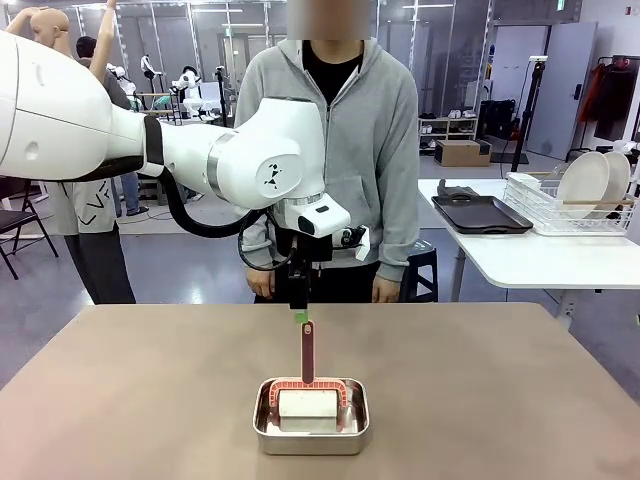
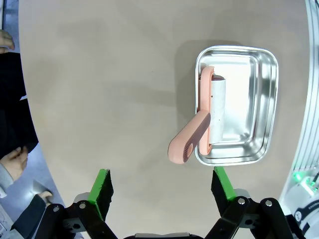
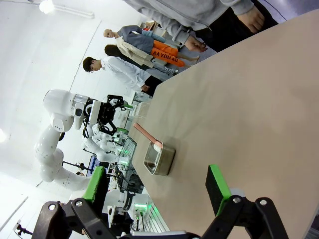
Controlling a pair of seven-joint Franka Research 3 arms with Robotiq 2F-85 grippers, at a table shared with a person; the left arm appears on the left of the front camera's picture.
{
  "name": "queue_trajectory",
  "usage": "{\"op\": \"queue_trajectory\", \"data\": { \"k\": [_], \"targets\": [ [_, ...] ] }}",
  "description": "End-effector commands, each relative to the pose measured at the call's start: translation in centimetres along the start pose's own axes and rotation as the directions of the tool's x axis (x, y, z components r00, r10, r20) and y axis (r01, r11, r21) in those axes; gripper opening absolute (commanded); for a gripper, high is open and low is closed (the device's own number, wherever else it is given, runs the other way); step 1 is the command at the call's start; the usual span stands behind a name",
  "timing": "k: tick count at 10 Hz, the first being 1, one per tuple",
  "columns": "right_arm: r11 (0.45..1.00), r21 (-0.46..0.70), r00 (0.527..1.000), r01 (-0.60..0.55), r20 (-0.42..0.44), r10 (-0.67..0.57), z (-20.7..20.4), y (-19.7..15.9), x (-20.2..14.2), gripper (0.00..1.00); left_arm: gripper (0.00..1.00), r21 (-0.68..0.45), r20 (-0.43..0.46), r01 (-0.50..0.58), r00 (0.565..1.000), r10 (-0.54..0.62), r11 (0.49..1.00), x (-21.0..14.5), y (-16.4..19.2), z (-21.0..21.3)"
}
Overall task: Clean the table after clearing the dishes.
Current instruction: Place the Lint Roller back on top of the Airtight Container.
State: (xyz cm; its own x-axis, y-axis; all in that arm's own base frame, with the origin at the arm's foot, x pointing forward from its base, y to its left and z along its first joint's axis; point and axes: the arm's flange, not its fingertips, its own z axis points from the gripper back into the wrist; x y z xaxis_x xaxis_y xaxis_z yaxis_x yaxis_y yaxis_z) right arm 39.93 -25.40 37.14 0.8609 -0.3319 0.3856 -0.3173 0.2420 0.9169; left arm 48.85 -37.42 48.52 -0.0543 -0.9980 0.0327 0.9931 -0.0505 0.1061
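dishes already off the table [image 1: 150,380]: white plates [image 1: 585,182] racked at the right edge of the front view, on the smaller white side table [image 1: 540,262], next to a dark tray [image 1: 480,213]; cleaning step now in hand, at its very start

low centre of the front view: small steel pan [image 1: 311,436] on the brownish top, holding a pink-handled roller [image 1: 308,352] with a white roll lying flat in the pan, handle sticking up and leaning toward the far side. in the left wrist view, same pan in the upper right of the frame, handle end poking over the pan's rim toward frame centre

left gripper [image 2: 162,186] hanging above the table, jaws released and spread wide, green pads [image 2: 102,185] at lower left and lower right of its own view, nothing between them; in the front view, fingertip just above the top of the handle, touching or not cannot tell. handle end off to the right of the midline between the pads in the wrist view, not yet bracketed

right gripper [image 3: 157,186] also released, jaws wide apart and empty, at the bottom of its view, well apart from the pan seen at mid-frame left of centre

person standing at the far side, hands hanging at the sides, not reaching in

next move, as judged: shift left jaws to straddle the handle, lower, clench on it, lift roller clear of the pan without dragging the pan along; risk of the light pan sliding or tipping if the roll catches on the rim
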Motion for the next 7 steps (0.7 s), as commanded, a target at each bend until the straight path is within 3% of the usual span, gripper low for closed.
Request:
{"op": "queue_trajectory", "data": {
  "k": [1,2,3,5,7],
  "targets": [
    [1.000,-0.001,1.000,-0.003,-0.005,0.003,0.0,0.4,0.0,1.00,1.00,-0.004,0.009,0.000,1.000,0.000,1.000,-0.1,-0.1,0.3],
    [1.000,-0.001,1.000,-0.003,-0.005,0.003,0.0,0.4,0.0,1.00,1.00,0.000,0.000,0.000,1.000,0.000,1.000,0.0,0.0,0.0],
    [1.000,-0.001,1.000,-0.003,-0.005,0.003,0.0,0.4,0.0,1.00,1.00,-0.071,0.089,-0.110,0.989,0.116,0.991,-1.7,1.0,2.3],
    [1.000,-0.001,1.000,-0.003,-0.005,0.003,0.0,0.4,0.0,1.00,1.00,-0.279,0.224,-0.288,0.908,0.354,0.916,-5.9,2.4,5.8],
    [1.000,-0.001,1.000,-0.003,-0.005,0.003,0.0,0.4,0.0,1.00,1.00,-0.575,0.374,-0.383,0.663,0.648,0.723,-14.5,2.0,8.2]
  ]
}}
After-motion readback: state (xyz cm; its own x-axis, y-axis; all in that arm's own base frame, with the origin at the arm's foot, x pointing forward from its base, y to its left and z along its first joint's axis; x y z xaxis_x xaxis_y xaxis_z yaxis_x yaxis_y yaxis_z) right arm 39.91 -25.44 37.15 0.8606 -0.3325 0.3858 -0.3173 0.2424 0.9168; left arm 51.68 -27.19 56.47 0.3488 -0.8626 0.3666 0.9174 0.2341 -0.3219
